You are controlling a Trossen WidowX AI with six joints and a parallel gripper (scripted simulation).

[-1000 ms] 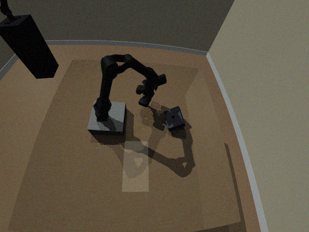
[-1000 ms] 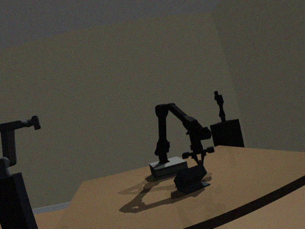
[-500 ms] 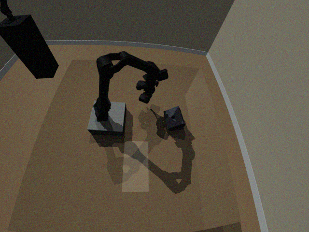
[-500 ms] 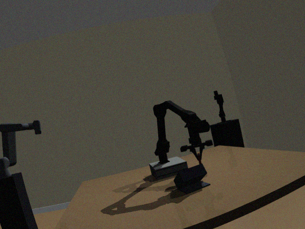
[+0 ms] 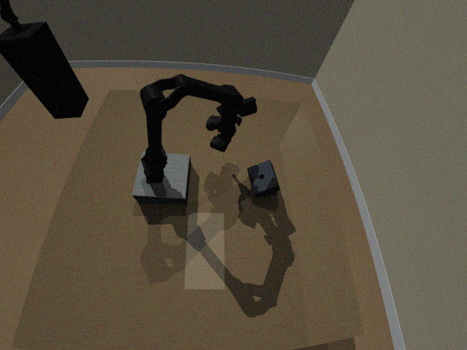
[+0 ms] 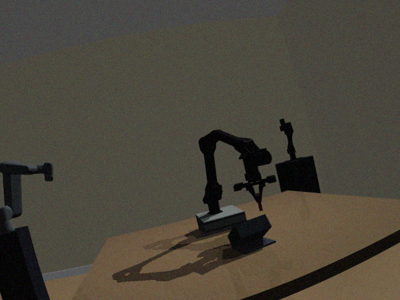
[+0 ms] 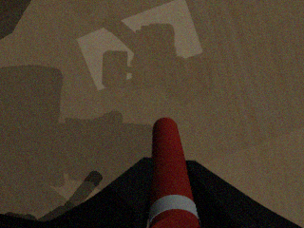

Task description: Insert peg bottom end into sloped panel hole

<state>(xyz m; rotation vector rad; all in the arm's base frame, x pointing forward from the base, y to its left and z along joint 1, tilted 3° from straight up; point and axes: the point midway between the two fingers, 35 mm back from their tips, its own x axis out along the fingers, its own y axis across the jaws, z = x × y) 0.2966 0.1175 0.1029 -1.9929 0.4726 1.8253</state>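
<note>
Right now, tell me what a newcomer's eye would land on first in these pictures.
The red peg with its white band stands out first, filling the wrist view and clamped in the dark gripper, which hangs above the table. Next comes the sloped panel with its single round hole, sitting on the table just beyond the arm's grey base block. Long arm shadows sprawl across the tan table.

A red peg (image 7: pixel 170 178) with a white band hangs lifted above the dark sloped panel (image 6: pixel 250 233), whose hole (image 5: pixel 260 176) is unfilled.
</note>
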